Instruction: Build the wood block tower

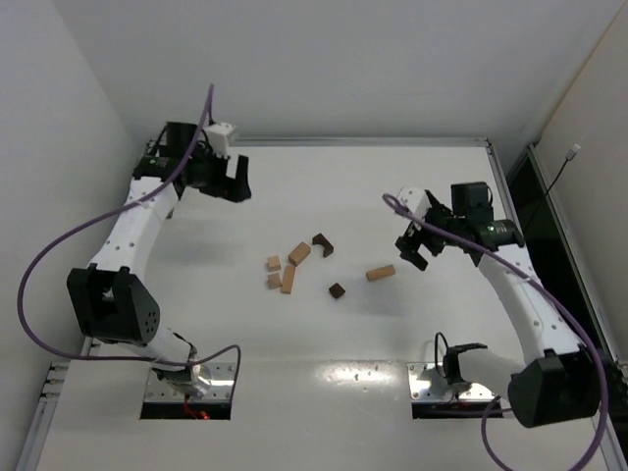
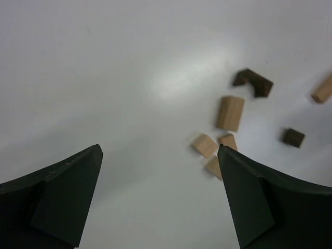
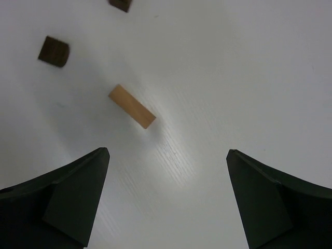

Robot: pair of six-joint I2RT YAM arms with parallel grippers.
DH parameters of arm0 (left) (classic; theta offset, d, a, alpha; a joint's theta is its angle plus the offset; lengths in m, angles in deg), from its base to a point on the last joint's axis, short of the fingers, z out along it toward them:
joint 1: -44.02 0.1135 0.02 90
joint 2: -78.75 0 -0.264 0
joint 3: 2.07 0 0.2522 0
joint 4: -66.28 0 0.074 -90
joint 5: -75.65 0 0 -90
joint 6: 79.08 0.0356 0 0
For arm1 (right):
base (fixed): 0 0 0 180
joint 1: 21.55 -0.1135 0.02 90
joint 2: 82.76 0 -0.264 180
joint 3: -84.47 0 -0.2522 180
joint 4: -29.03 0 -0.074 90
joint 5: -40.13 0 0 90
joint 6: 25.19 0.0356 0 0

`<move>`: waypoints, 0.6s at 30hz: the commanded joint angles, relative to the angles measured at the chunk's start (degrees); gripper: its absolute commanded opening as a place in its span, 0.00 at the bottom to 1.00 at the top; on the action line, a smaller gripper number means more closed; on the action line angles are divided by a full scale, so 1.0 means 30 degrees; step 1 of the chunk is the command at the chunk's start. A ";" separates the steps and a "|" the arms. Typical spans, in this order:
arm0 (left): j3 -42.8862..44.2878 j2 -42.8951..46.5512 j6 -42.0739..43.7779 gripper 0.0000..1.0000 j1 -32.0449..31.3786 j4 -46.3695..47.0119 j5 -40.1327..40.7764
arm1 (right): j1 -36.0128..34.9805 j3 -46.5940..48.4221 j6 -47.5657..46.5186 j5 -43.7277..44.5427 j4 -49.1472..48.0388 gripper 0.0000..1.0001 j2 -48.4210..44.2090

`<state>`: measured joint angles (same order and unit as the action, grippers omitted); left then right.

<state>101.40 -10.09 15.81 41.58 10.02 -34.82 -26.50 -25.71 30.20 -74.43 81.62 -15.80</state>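
No tower stands in any view; the wood blocks lie loose and flat on the white table. Several tan blocks [image 1: 287, 267] cluster mid-table, with a dark angled block [image 1: 322, 243] behind them, a dark cube [image 1: 337, 290] in front and a tan bar [image 1: 381, 273] to the right. My left gripper [image 1: 235, 182] hangs open at the far left, well away from the blocks; its wrist view has the tan cluster [image 2: 230, 112] beyond its right finger. My right gripper [image 1: 414, 250] is open just right of the tan bar [image 3: 132, 106]. Nothing sits between either pair of fingers.
The table's raised rim [image 1: 363, 142] runs along the back, and a wall stands close on the left. A purple cable [image 1: 59, 245] loops off the left arm, another [image 1: 559, 324] off the right. Both arm bases [image 1: 191, 378] sit at the near edge.
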 commanded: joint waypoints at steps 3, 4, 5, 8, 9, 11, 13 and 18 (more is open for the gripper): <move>-0.2746 0.1253 -0.2358 0.92 -0.1968 0.1159 -0.0621 | -0.1860 -0.1807 -0.8319 -0.2098 0.2700 0.94 -0.1341; -0.2978 0.1253 -0.2593 0.92 -0.2174 0.1333 -0.0618 | -0.2039 -0.1809 -0.8993 -0.1924 0.2702 0.94 -0.1343; -0.2980 0.1253 -0.2595 0.93 -0.2350 0.1335 -0.0618 | -0.2041 -0.2041 -0.9667 -0.1922 0.3137 0.94 -0.0937; -0.2748 0.1048 -0.2771 0.93 -0.2527 0.1335 -0.0269 | -0.2276 -0.0995 -1.2797 -0.2533 0.4569 0.93 0.0873; -0.2746 0.1048 -0.2771 0.93 -0.2527 0.1335 -0.0267 | -0.2276 -0.0989 -1.3302 -0.2711 0.4983 0.93 0.1493; -0.2280 0.0405 -0.2771 0.93 -0.2703 0.1335 0.0171 | -0.2276 0.0120 -1.4036 -0.2889 0.5861 0.93 0.2898; -0.2101 0.0024 -0.2771 0.93 -0.2703 0.1159 0.0376 | -0.2481 0.1492 -1.4215 -0.3384 0.6829 0.92 0.5320; -0.1429 -0.0649 -0.2947 0.93 -0.2703 0.1159 0.0583 | -0.2889 0.3872 -1.3574 -0.3592 0.7711 0.85 0.9257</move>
<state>94.23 -11.22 8.18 33.91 12.12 -33.72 -33.98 -18.46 -8.01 -80.79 101.27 8.11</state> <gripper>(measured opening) 0.933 0.866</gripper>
